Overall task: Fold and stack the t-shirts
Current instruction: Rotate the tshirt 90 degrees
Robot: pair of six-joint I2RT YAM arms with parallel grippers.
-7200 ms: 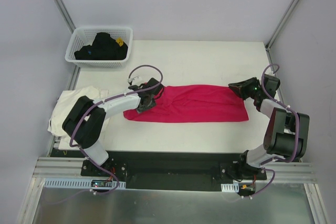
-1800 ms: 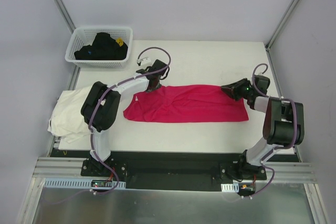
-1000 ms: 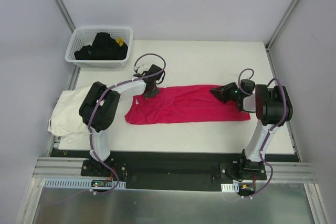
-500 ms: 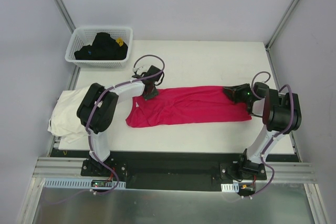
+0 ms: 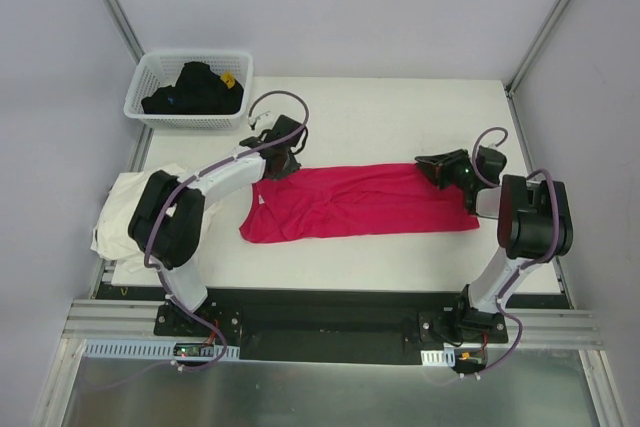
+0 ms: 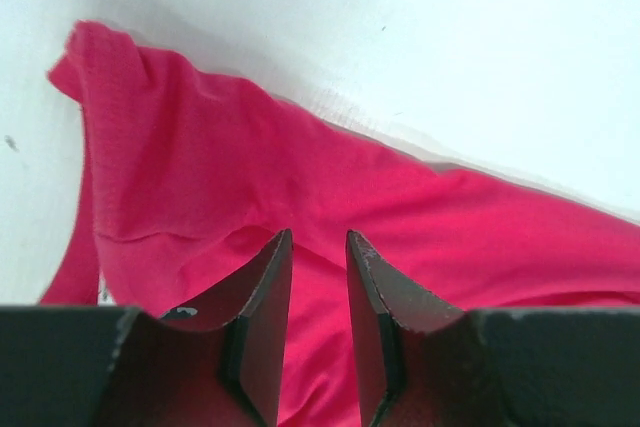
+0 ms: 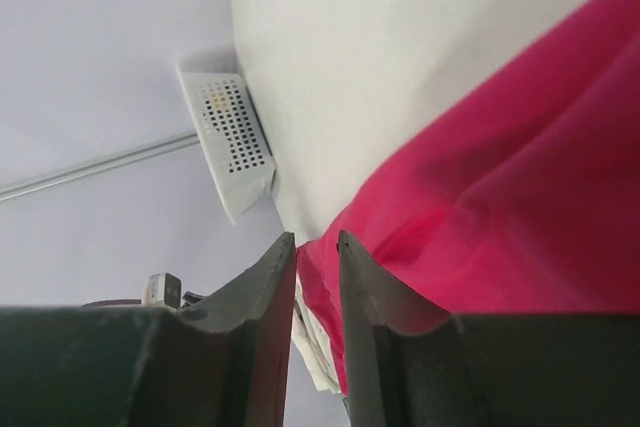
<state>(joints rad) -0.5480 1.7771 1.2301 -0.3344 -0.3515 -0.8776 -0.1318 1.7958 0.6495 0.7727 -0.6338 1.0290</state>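
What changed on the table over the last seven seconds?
The left gripper moved from the magenta t-shirt's left end to its far-left corner. The right gripper edged leftward along the far edge. The shirt's left end now lies slightly askew. Whether either grips cloth is unclear. The cream t-shirt and basket stayed put.

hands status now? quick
left hand: nearly closed over the red t-shirt, grip cannot be told
right hand: nearly closed at its edge, grip cannot be told

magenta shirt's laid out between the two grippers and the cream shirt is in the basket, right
No: the top external view shows the cream shirt heaped at the table's left edge; the basket holds dark clothes. The rest is right.
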